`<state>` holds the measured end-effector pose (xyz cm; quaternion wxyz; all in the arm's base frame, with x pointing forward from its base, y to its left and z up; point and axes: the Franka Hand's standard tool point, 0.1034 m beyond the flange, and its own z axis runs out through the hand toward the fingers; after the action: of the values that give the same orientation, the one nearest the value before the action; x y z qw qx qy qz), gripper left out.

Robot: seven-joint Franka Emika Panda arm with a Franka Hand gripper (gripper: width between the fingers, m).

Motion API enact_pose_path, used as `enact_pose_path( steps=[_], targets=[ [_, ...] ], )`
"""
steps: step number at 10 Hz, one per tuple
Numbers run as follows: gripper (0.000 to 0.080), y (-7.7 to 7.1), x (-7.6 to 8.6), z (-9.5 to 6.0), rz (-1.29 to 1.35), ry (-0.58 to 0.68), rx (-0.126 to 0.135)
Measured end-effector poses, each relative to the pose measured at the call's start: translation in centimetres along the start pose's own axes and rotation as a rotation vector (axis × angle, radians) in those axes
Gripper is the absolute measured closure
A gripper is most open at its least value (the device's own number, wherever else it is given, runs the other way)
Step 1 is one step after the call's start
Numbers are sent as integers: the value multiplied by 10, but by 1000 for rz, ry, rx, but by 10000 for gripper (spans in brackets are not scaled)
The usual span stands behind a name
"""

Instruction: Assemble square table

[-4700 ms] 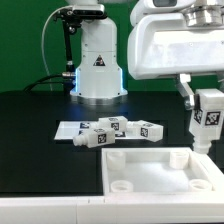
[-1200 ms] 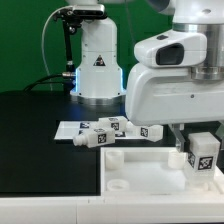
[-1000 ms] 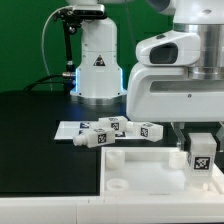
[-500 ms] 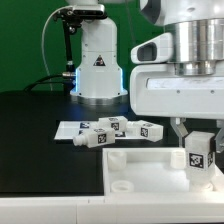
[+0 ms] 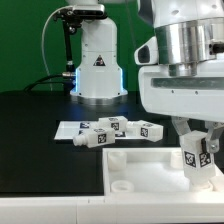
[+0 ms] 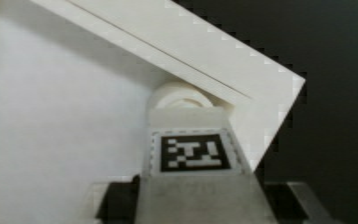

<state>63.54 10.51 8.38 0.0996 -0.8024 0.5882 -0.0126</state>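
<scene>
Closest to me, the square slab (image 5: 150,172) is lying flat at the front of the black counter (image 5: 35,125), with a round hole showing at its near corner on the exterior view's left. Over its near corner on the exterior view's right, the fingers (image 6: 115,203) are clamping a tagged leg (image 5: 195,155) from both sides at a narrow spread. The leg is standing slightly tilted, its lower end at the slab. In the wrist view I am seeing the leg's end in the corner hole (image 6: 183,99). Further back, three loose legs (image 5: 116,128) are lying clustered on the marker board (image 5: 66,130). Behind them the arm's base (image 5: 97,65) is standing.
</scene>
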Motion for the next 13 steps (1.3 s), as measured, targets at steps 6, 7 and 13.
enact_pose_path(
  steps=[6, 7, 13],
  targets=[
    [361, -2, -15, 4, 406, -42, 63],
    [361, -6, -17, 3, 203, -29, 65],
    [151, -8, -10, 4, -519, 2, 68]
  ],
)
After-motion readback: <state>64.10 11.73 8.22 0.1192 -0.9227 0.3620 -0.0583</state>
